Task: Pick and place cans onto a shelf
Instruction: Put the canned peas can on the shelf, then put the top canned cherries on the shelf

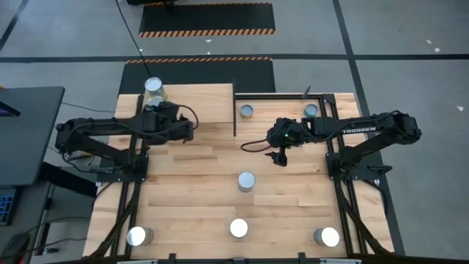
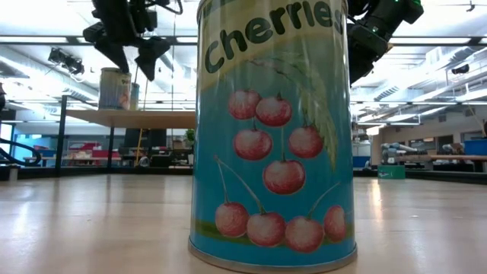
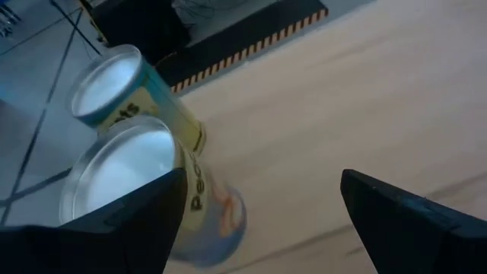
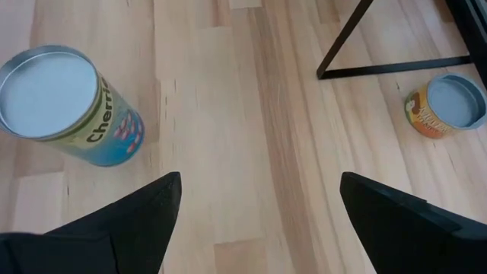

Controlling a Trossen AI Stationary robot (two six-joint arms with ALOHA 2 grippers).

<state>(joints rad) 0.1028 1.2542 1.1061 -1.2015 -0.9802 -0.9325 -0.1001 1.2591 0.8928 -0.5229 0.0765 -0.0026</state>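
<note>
Tabletop (image 1: 198,191): silver-topped cans (image 1: 246,181), cherry label, maybe peaches; both grippers' fingers open.

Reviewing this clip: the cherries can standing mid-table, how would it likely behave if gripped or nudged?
The cherries can looks rigid, so it probably keeps its shape when squeezed. Its glossy label may be slippery. It stands upright on a flat base and is taller than wide, so a high push could tip it, and then it would likely roll.
</note>
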